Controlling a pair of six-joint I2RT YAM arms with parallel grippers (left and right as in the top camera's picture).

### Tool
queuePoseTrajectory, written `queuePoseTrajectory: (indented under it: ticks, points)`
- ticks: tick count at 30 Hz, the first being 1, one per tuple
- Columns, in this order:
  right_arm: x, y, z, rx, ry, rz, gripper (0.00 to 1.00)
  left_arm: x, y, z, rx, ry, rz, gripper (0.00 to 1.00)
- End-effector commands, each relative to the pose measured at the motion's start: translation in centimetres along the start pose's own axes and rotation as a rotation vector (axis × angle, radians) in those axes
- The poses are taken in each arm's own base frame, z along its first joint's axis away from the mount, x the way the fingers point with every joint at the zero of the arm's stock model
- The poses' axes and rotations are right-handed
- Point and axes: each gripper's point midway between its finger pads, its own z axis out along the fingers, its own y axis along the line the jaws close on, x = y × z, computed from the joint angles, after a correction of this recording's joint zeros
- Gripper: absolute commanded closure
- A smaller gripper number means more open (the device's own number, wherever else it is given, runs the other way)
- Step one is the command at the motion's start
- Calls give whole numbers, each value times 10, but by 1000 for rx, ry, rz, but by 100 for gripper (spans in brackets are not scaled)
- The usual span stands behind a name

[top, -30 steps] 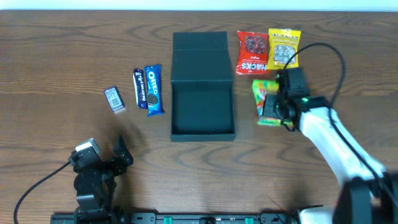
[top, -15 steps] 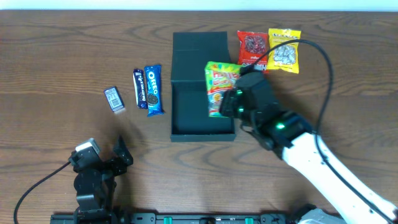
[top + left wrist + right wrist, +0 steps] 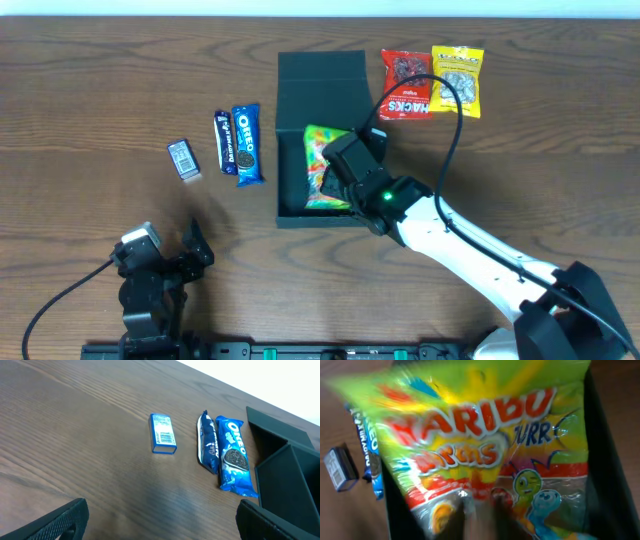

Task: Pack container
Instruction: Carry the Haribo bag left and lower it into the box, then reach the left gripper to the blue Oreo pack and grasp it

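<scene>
The dark teal container [image 3: 288, 170] stands open in the middle of the table, its lid flap [image 3: 320, 75] lying back. My right gripper [image 3: 335, 170] is shut on a green Haribo gummy bag [image 3: 320, 165] and holds it over the container's cavity. In the right wrist view the bag [image 3: 485, 445] fills the frame, with the container walls [image 3: 605, 460] dark around it. My left gripper [image 3: 160, 522] is open and empty near the table's front left; its fingers show at the bottom corners of the left wrist view, where the container [image 3: 285, 480] is at the right.
A blue Oreo pack [image 3: 247, 143], a dark blue snack bar [image 3: 225, 140] and a small blue box [image 3: 183, 159] lie left of the container. A red snack bag [image 3: 405, 84] and a yellow snack bag [image 3: 456, 78] lie at the back right.
My right gripper lifted the gummy bag from the table right of the container and carried it left, to above the container's cavity. The left arm has not moved.
</scene>
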Motion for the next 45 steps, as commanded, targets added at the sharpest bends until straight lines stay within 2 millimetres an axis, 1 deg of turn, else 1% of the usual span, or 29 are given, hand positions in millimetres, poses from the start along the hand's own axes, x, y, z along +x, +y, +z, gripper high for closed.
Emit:
queuePoseTrajectory:
  ticks: [1, 2, 3, 4, 5, 7, 8, 11, 14, 17, 20, 22, 24, 26, 27, 29, 31, 34, 36, 37, 38, 39, 40, 41, 43, 45]
  points:
    - [-4, 9, -6, -26, -14, 0, 37, 6, 3, 3, -12, 9, 2, 5]
    - [-4, 13, -8, -38, -6, -9, 32, 6, 3, 3, -12, 9, 2, 5]
    - [-5, 18, -10, -57, -1, -23, 20, 6, 3, 3, -12, 9, 2, 5]
    - [-9, 26, -15, -79, -4, -35, 11, 6, 3, 3, -12, 9, 2, 5]
    - [-15, 36, -24, -111, -14, -55, 1, 6, 3, 3, -12, 9, 2, 5]
    - [-29, 53, -43, -165, -52, -99, 2, 6, 3, 3, -12, 9, 2, 5]
    - [-37, 62, -57, -193, -77, -131, 1, 6, 3, 3, -12, 9, 2, 5]
    - [-54, 73, -97, -241, -137, -241, 1, 6, 3, 3, -12, 9, 2, 5]
    - [-58, 71, -127, -259, -172, -329, 1, 6, 3, 3, -12, 9, 2, 5]
    - [-57, 64, -145, -258, -180, -379, 1, 6, 3, 3, -12, 9, 2, 5]
    - [-50, 48, -161, -232, -154, -387, 1, 6, 3, 3, -12, 9, 2, 5]
    - [-44, 36, -166, -207, -129, -392, 1, 6, 3, 3, -12, 9, 2, 5]
    - [-33, 23, -170, -178, -79, -402, 1, 6, 3, 3, -12, 9, 2, 5]
    - [-24, 19, -171, -180, -36, -410, 1, 6, 3, 3, -12, 9, 2, 5]
    - [-14, 16, -171, -186, 14, -429, 1, 6, 3, 3, -12, 9, 2, 5]
    - [-2, 13, -171, -194, 73, -448, 1, 6, 3, 3, -12, 9, 2, 5]
    - [5, 4, -171, -168, 115, -452, 1, 4, 2, 3, -5, 2, 0, 5]
    - [14, -9, -170, -123, 161, -457, 1, 12, -13, 2, 84, 45, -30, 5]
    - [18, -16, -171, -100, 181, -459, 1, 17, -29, -1, 177, 83, -58, 5]
    - [17, -18, -171, -90, 180, -460, 1, 19, -38, -3, 228, 100, -73, 5]
    - [13, -21, -170, -66, 160, -462, 1, 20, -57, -8, 339, 118, -75, 5]
    - [7, -23, -169, -43, 130, -463, 1, 14, -77, -16, 457, 109, -63, 5]
    - [1, -24, -168, -27, 101, -463, 1, 8, -85, -20, 505, 89, -54, 5]
    - [-9, -25, -167, -2, 47, -461, 1, -4, -96, -25, 563, 40, -38, 5]
    - [-25, -24, -167, 25, -32, -455, 1, -17, -102, -29, 595, -11, -25, 5]
    - [-44, -21, -168, 49, -125, -445, 1, -24, -105, -30, 605, -29, -20, 5]
